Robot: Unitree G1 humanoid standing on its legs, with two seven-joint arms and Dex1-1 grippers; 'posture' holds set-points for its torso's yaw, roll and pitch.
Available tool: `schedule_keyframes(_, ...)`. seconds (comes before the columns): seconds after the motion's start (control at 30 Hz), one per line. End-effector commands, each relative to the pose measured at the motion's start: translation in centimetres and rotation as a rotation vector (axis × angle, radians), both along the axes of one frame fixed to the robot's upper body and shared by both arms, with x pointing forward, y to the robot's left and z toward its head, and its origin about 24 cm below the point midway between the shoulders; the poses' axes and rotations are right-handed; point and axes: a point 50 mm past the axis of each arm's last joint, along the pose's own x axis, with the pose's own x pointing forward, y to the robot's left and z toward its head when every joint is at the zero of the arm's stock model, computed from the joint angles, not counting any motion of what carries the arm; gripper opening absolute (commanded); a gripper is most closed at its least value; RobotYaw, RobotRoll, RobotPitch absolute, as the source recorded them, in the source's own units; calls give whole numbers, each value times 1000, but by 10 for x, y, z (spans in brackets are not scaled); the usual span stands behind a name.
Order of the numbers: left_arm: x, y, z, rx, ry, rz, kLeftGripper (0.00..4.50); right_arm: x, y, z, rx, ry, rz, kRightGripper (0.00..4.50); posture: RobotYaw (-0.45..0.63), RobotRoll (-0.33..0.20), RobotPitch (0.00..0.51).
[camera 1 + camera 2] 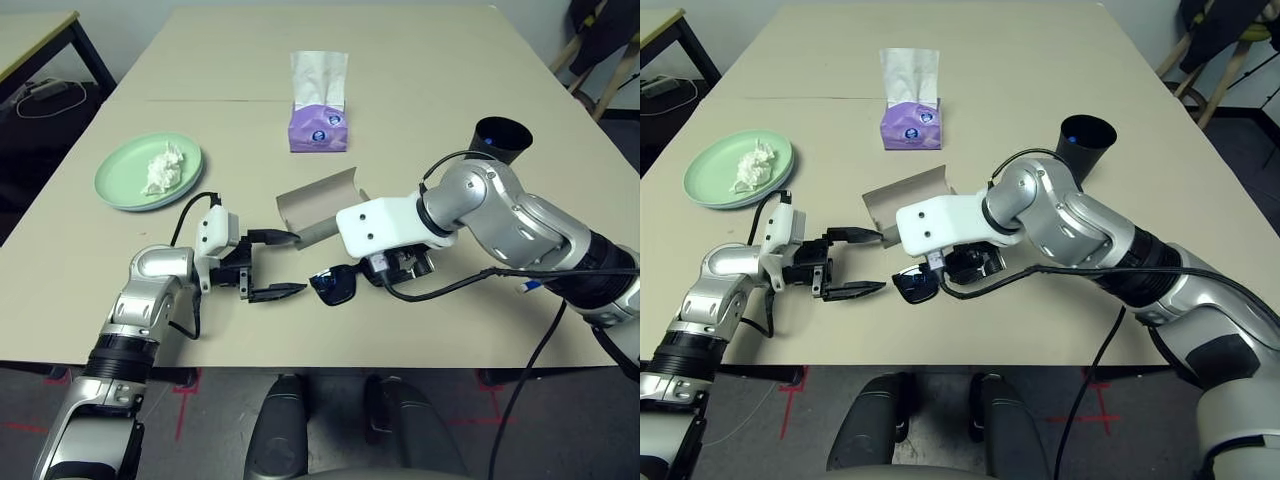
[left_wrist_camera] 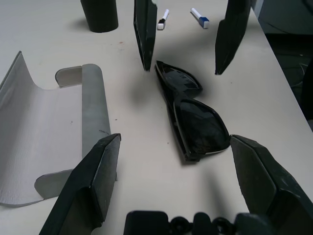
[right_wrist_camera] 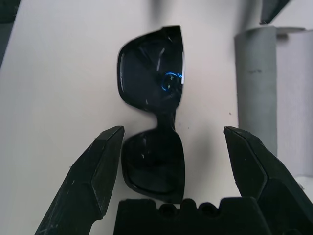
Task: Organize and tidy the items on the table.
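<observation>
Partly, black sunglasses [image 1: 335, 284] hidden, right pincer [image 3: 173, 129] above

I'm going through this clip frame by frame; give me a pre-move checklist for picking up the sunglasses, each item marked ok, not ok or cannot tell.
1. Left pincer open: ok, fingers apart with nothing between them gripped.
2. Right pincer open: ok, fingers spread wide.
3. Sunglasses flat on the table: ok, lying with lenses showing.
4. Only one pincer at the sunglasses: not ok, both are close by.
5. Cardboard not covering them: ok, it lies open beside the sunglasses.
6. Sunglasses undamaged underneath: cannot tell, that side is hidden.
</observation>
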Motion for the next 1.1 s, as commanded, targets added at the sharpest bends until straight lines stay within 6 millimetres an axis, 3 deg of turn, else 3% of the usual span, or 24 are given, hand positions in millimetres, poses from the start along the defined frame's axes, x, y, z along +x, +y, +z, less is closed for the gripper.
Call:
schedule_keyframes(0.03,-2,-1,-2,19,2,-11,4492,-1,4,-2,-31,-1,-12,4500,198,0,170)
schedule_keyframes(0.43,-1,-6,8,-54,-54,-60,4492,9,7,-14,-38,33,-76,4500,191,0,161)
schedule_keyframes(1.1,-2,-5,7,-23,-45,-67,4492,13,8,-24,-31,6,-42,4500,194,0,160)
